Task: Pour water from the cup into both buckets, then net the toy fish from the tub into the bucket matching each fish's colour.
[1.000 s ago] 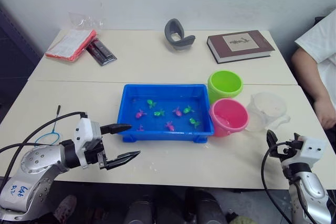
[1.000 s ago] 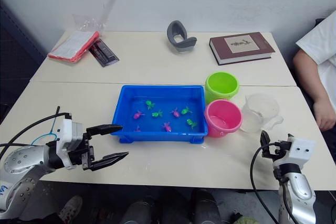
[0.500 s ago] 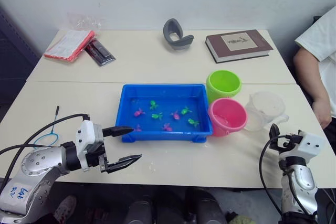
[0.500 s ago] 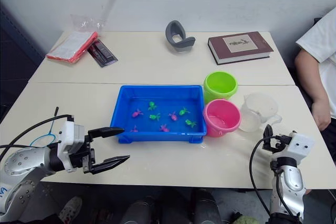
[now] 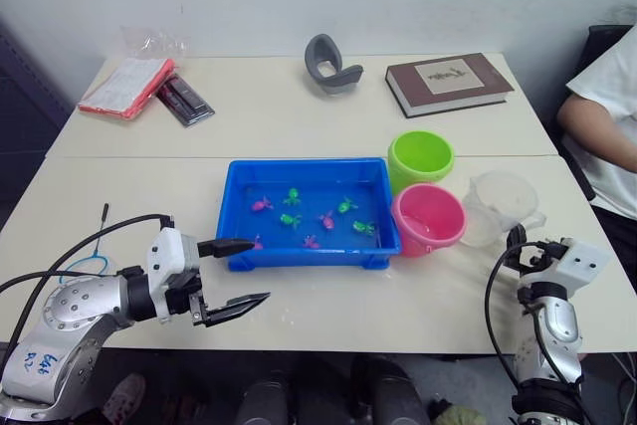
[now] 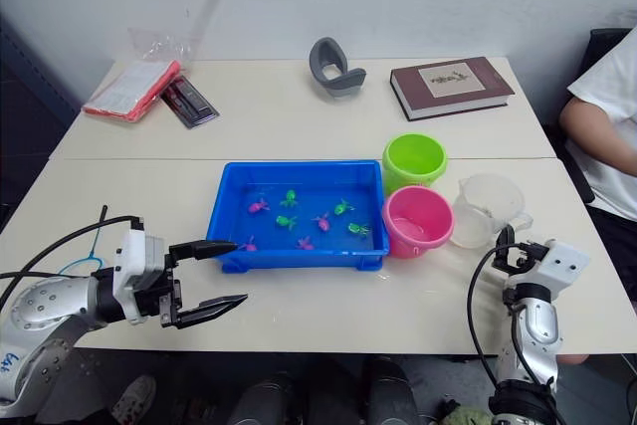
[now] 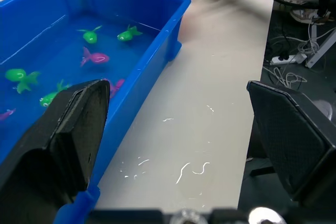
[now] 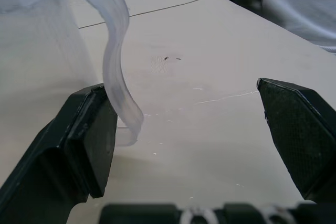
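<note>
My left gripper [image 5: 235,272] hangs with its black fingers spread wide, just short of the near corner of the tub [image 5: 239,208], a glossy blue plastic tray. Tiny green and pink toy fish [image 5: 291,219] sit in its water. Out to that gripper's left lies the net [image 5: 91,262], a thin blue hoop on the bench [image 5: 418,301]. My right gripper [image 8: 194,145] is open too, the clear jug-shaped cup [image 5: 503,208] just ahead, its curved translucent handle [image 8: 116,72] beside one finger. Left of the cup stand the smooth round pink bucket [image 5: 429,219] and lime bucket [image 5: 421,157]. I can't read the writing on the arm sticker or the book [image 5: 449,82].
</note>
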